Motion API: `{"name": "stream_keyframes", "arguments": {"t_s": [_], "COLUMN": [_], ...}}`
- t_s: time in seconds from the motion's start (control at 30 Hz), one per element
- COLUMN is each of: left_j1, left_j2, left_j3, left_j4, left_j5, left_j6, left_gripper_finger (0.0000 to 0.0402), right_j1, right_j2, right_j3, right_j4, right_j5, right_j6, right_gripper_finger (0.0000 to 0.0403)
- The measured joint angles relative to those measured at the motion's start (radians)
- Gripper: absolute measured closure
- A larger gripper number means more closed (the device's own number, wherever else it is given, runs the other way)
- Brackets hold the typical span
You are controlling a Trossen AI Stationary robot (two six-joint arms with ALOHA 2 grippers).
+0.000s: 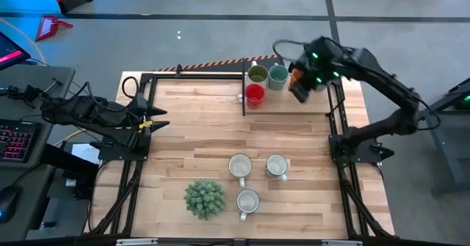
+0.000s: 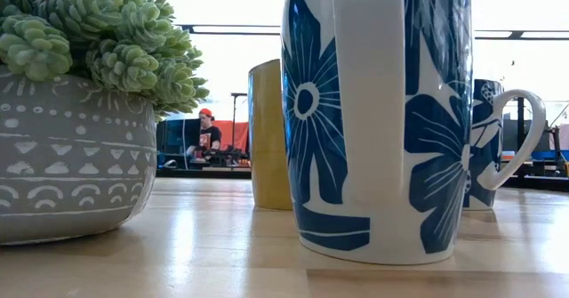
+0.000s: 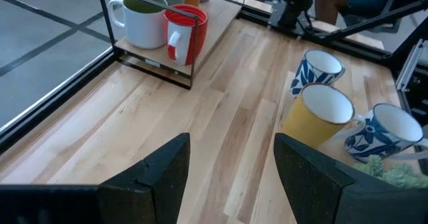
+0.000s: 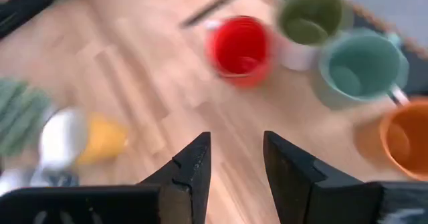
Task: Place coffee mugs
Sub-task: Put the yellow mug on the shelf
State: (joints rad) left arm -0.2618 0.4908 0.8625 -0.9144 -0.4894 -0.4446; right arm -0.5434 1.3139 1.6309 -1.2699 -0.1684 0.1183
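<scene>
Five mugs stand on their bases in the table's far right corner: olive green (image 1: 257,74) (image 4: 311,15), teal (image 1: 277,75) (image 4: 361,67), red (image 1: 255,94) (image 4: 239,47), orange and grey-blue. The orange mug (image 1: 293,75) is mostly hidden under my right arm in the high view. My right gripper (image 1: 299,90) (image 4: 237,162) hovers open just beside it, over bare wood. Near the table's middle stand a yellow mug (image 3: 321,114) (image 2: 269,133) and two white mugs with blue flowers (image 3: 314,70) (image 3: 388,130) (image 2: 382,111). My left gripper (image 1: 156,123) (image 3: 231,170) waits open at the left edge.
A thin black frame (image 1: 244,92) (image 3: 154,67) borders the far corner where the five mugs stand. A spiky green plant in a grey pot (image 1: 204,198) (image 2: 71,156) sits near the front edge. A person (image 2: 206,129) shows far behind the table. Bare wood lies between the mug groups.
</scene>
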Motion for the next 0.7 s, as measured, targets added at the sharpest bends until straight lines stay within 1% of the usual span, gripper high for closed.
{"name": "stream_keyframes", "arguments": {"t_s": [0.07,0.17,0.23,0.3,0.43,0.5,0.6,0.7], "left_j1": [0.000,0.000,0.000,0.000,0.006,0.026,0.067,0.104], "left_j2": [0.000,0.008,0.023,0.053,0.147,0.207,0.308,0.422], "left_j3": [0.000,0.000,0.000,0.000,0.009,0.031,0.075,0.126], "left_j4": [0.001,0.006,0.041,0.114,0.294,0.364,0.380,0.383], "left_j5": [0.006,0.010,0.022,0.045,0.053,0.057,0.113,0.163], "left_j6": [-0.020,-0.064,-0.075,-0.068,0.006,0.032,0.036,0.036], "left_gripper_finger": [0.0197,0.0197,0.0197,0.0197,0.0197,0.0197,0.0197,0.0197], "right_j1": [0.062,0.132,0.177,0.220,0.297,0.326,0.361,0.381], "right_j2": [-0.065,-0.175,-0.257,-0.336,-0.469,-0.513,-0.556,-0.580], "right_j3": [-0.014,-0.059,-0.110,-0.179,-0.331,-0.395,-0.467,-0.512], "right_j4": [-0.004,0.027,0.088,0.179,0.348,0.414,0.474,0.491], "right_j5": [-0.001,0.016,0.059,0.067,0.066,0.067,0.063,0.062], "right_j6": [-0.017,0.044,0.096,0.142,0.195,0.207,0.194,0.187], "right_gripper_finger": [0.0288,0.0289,0.0289,0.0289,0.0289,0.0289,0.0289,0.0289]}}
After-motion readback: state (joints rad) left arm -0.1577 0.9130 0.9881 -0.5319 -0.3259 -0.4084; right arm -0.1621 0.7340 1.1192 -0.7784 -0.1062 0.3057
